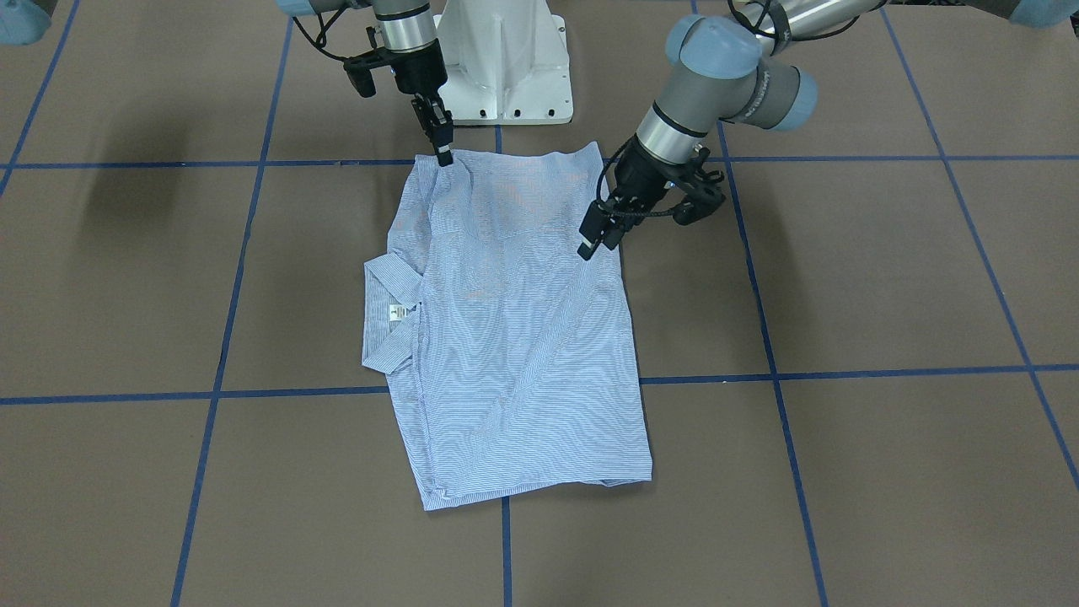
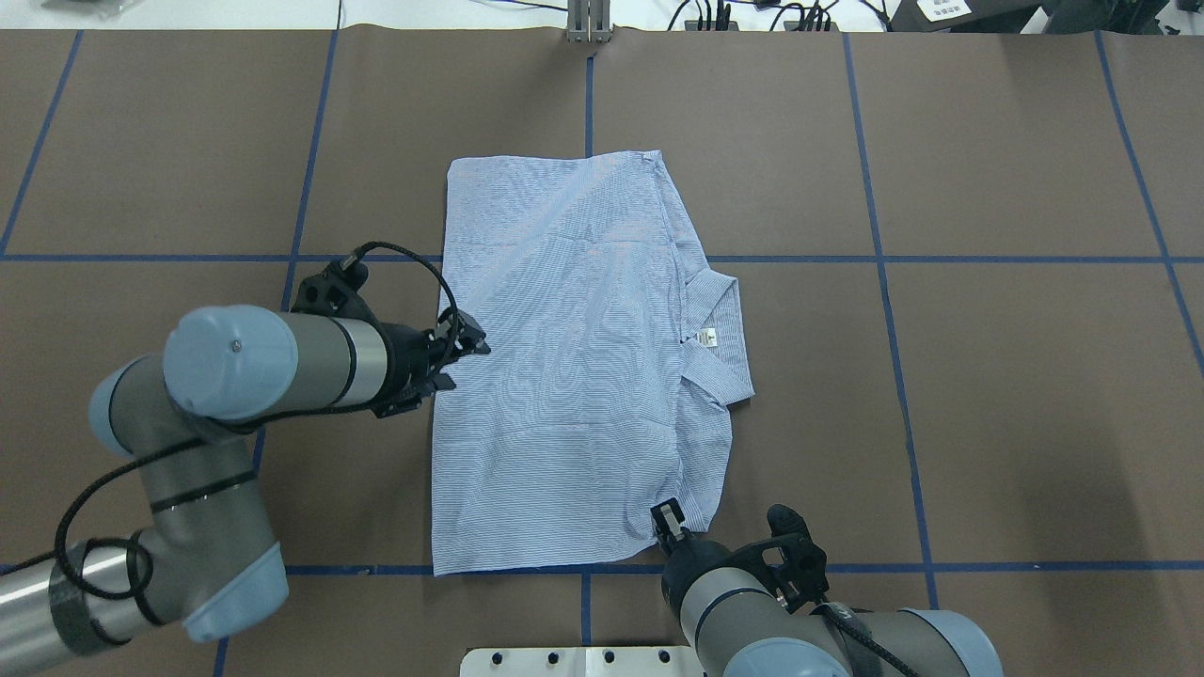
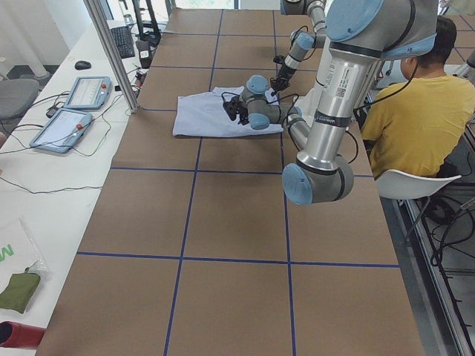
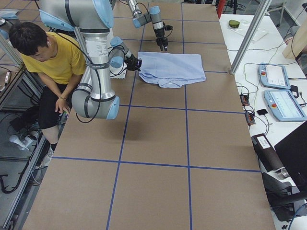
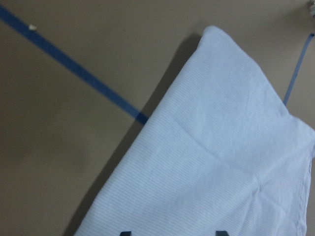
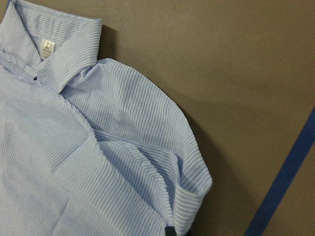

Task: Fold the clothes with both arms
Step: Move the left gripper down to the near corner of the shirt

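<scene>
Shirt (image 2: 574, 376) lies folded flat on worktop (image 2: 988, 376); left gripper (image 1: 595, 243) hovers over one edge, fingers apart; right gripper (image 1: 444, 154) pinches shoulder corner.

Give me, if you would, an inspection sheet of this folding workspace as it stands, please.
Surface: brown table, gridded with blue tape.
Job's things: shirt lies flat, partly folded, collar and white label showing at the robot's right.
Clutter: nothing seen.
Tools: left tool open over the shirt's left edge; right tool closed at the near right corner, apparently pinching it.
Cables: black cable loops beside the left tool.
Surroundings: seated person in yellow beside the robot; teach pendants on a side bench.
</scene>
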Controlling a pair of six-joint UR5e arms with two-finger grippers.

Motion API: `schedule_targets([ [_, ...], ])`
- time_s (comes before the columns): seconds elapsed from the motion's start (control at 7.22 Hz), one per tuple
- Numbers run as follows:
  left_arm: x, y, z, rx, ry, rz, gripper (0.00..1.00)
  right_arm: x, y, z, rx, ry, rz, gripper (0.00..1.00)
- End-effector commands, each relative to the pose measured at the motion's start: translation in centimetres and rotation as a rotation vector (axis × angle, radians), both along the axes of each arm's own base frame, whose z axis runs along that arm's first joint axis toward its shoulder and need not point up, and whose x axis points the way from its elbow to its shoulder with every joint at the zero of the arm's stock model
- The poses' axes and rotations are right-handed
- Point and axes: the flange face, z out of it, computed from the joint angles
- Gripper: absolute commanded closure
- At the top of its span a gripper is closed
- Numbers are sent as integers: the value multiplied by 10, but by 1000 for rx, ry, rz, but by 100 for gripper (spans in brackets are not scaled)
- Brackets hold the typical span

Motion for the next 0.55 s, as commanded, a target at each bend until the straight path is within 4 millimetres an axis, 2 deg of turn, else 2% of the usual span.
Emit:
schedule_targets([
  [0.0, -7, 70, 11, -43, -23, 32, 36, 4, 0, 3, 0, 6, 0, 100],
  [0.14, -15, 89, 20, -67, -37, 49, 36, 4, 1, 4, 0, 7, -2, 100],
  [0.42, 7, 130, 24, -152, -72, 92, 38, 4, 2, 4, 0, 8, -3, 100],
])
